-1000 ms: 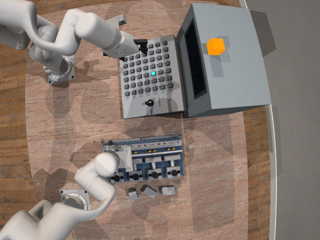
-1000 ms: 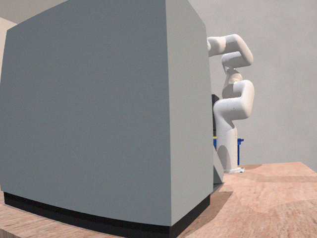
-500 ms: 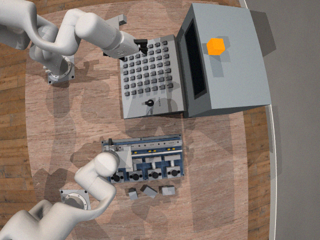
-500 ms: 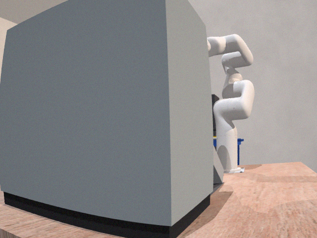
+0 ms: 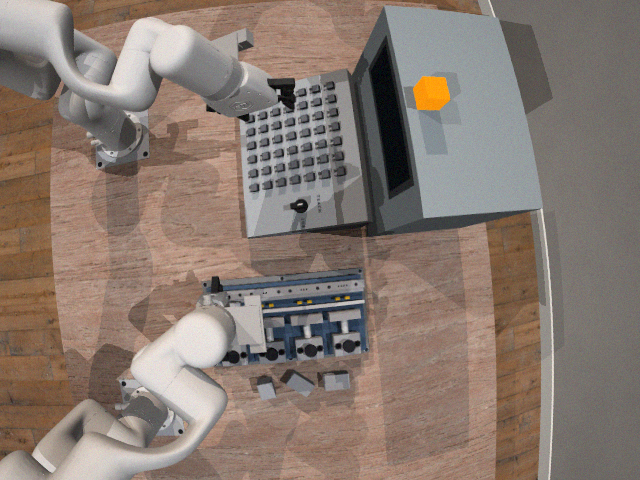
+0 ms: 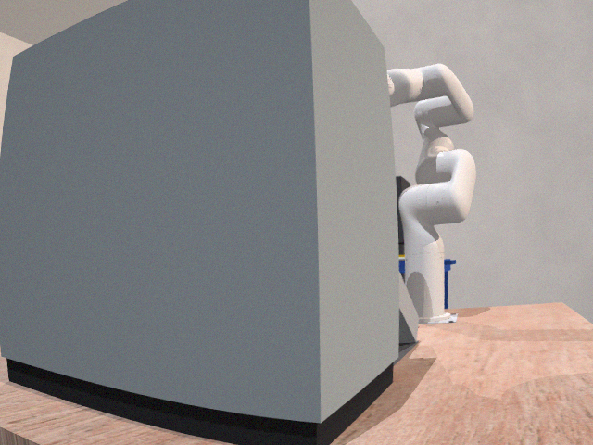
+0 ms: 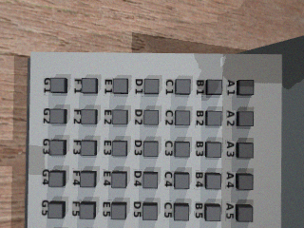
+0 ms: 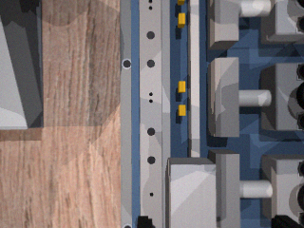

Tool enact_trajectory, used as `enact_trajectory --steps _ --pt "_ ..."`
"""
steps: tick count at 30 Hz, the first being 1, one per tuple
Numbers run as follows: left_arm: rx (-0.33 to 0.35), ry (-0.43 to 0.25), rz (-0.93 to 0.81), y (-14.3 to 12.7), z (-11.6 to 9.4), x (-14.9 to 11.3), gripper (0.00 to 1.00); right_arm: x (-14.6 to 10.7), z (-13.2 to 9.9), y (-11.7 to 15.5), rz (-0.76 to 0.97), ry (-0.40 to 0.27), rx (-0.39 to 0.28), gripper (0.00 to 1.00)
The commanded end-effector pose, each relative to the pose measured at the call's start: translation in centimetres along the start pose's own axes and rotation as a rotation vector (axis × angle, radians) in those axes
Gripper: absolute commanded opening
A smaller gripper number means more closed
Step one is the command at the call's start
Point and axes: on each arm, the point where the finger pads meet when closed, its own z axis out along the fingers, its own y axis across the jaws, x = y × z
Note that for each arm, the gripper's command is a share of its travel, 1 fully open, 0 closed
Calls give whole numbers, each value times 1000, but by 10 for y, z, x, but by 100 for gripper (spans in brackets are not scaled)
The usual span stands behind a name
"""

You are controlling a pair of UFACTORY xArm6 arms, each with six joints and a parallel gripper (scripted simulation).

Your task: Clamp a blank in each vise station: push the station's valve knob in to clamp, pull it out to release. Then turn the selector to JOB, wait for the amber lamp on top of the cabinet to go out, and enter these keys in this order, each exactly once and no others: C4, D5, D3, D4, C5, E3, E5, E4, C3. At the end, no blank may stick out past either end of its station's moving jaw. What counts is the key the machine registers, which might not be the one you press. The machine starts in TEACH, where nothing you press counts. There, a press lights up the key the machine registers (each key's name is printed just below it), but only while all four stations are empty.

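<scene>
One grey rectangular blank (image 8: 192, 195) lies beside the grey moving jaw (image 8: 227, 190), between the right gripper's (image 5: 216, 286) (image 8: 215, 222) part-open, empty fingers; its long axis we cannot tell. Our left gripper (image 5: 285, 95), wide and empty, is nearer the grey key panel (image 5: 268, 219) (image 7: 119, 66), where we read A1 to G5.

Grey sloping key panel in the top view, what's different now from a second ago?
One small square key, which was glowing cyan, has gone dark like its neighbours. Nothing was visibly picked up or let go. The black selector knob and orange cube-shaped lamp look unchanged.
</scene>
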Motion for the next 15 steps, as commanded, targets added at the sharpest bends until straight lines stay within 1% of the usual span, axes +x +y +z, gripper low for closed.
enact_trajectory --steps 1,9,11,13,15 --pt "-5 -1 -1 2 -2 0 100 -1 -34 2 0 -11 -11 69" --pt "-5 -1 -1 2 -2 0 100 -1 -34 2 1 -11 -11 69" --pt "-5 -1 -1 2 -2 0 100 1 -34 5 25 -11 -11 69" --pt "-5 -1 -1 2 -2 0 100 7 -34 15 100 -10 -12 69" --pt "-5 -1 -1 2 -2 0 100 19 -34 34 242 -9 -13 69"
